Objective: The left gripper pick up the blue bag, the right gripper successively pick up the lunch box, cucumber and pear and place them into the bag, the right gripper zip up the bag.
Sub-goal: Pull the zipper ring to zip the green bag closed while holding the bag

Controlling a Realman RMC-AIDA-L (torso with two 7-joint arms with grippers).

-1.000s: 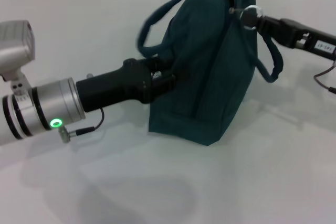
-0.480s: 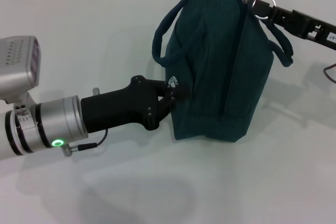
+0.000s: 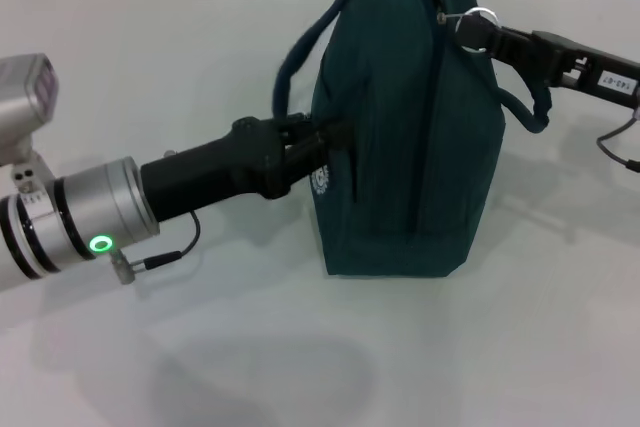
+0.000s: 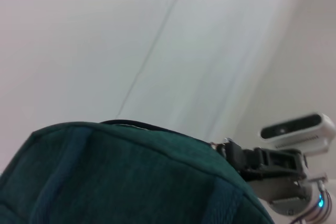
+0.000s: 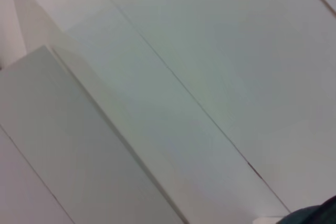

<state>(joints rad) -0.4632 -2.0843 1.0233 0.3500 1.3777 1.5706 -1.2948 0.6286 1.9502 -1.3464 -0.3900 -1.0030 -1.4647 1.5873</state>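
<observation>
In the head view the blue bag [image 3: 410, 127] stands upright on the white desk [image 3: 300, 347], its top closed; the left tool [image 3: 318, 140] is pressed to the bag's near side beside the white logo [image 3: 322, 182], though whether it pinches the fabric I cannot tell, while the right tool [image 3: 482, 39] is clamped on the ring zip pull [image 3: 478, 23] at the bag's top far end. In the left wrist view the bag's top [image 4: 126, 182] fills the lower part, with the right tool [image 4: 231, 153] at its far end. The right wrist view shows only white panels and a sliver of teal fabric [image 5: 320, 216].
</observation>
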